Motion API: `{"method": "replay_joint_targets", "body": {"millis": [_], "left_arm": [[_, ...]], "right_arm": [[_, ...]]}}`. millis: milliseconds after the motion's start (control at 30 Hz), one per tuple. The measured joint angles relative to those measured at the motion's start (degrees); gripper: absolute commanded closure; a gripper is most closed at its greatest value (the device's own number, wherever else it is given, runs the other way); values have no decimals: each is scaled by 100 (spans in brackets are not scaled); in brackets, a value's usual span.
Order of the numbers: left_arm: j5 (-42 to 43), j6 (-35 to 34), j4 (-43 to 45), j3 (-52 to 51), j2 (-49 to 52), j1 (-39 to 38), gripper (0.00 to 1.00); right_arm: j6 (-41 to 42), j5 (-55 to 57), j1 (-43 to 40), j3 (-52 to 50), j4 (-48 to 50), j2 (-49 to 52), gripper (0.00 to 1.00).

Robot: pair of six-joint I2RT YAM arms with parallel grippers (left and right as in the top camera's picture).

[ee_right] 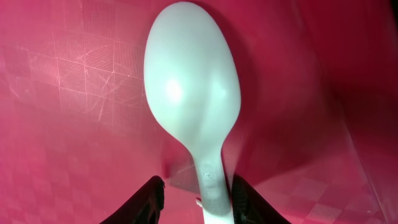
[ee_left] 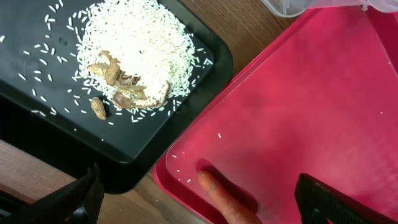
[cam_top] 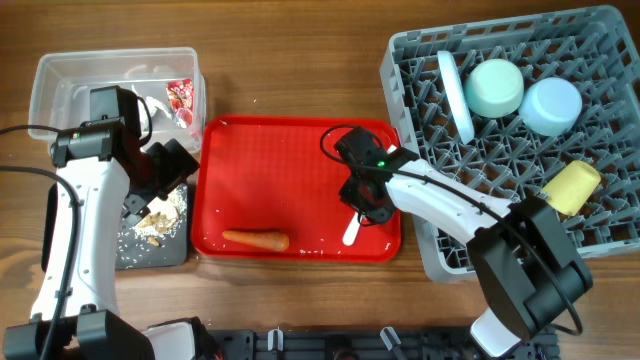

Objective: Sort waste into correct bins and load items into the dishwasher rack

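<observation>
The white plastic spoon point(cam_top: 351, 232) lies on the red tray point(cam_top: 270, 170) near its front right corner. My right gripper point(cam_top: 366, 200) is open, its fingers point(ee_right: 198, 193) on either side of the spoon's point(ee_right: 193, 81) handle. The orange carrot point(cam_top: 255, 240) lies at the red tray's front edge. My left gripper point(cam_top: 170, 165) is open and empty point(ee_left: 202, 196) above the black tray's right side. Beige food scraps point(ee_left: 121, 81) and rice lie in the black tray point(ee_left: 37, 106). The clear tub point(cam_top: 50, 85) holds the red-and-white wrapper point(cam_top: 181, 97) and the white napkin point(cam_top: 152, 108).
The grey dishwasher rack point(cam_top: 500, 250) at the right holds the light blue plate point(cam_top: 455, 95) on edge, the mint bowl point(cam_top: 495, 87), the light blue bowl point(cam_top: 551, 105) and the yellow cup point(cam_top: 571, 187). The black tray point(cam_top: 160, 250) touches the red tray's left side.
</observation>
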Motion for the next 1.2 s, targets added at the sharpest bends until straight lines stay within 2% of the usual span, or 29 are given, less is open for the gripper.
{"method": "replay_joint_targets", "body": {"millis": [200,500,700,767,833,1000,1200], "left_arm": [[0,0,-2,0,0,0,0],[0,0,-26,0,0,0,0],[0,0,-26,0,0,0,0],[0,0,-26,0,0,0,0],[0,0,-26,0,0,0,0],[0,0,-26,0,0,0,0],[0,0,-28,0,0,0,0]], "right_arm": [[-282,673,7,-2,341,4,56],[-1088,1665,4,-4,603,98,56],[-1506,1731,-7,-4,925,210,57],[-1545,1714,-7,-4,931,212,62],[-1589,1665,-15,-4,920,212,62],[-1628,1388,-33,48,841,210,52],[-1633,1263,-33,76,791,210,50]]}}
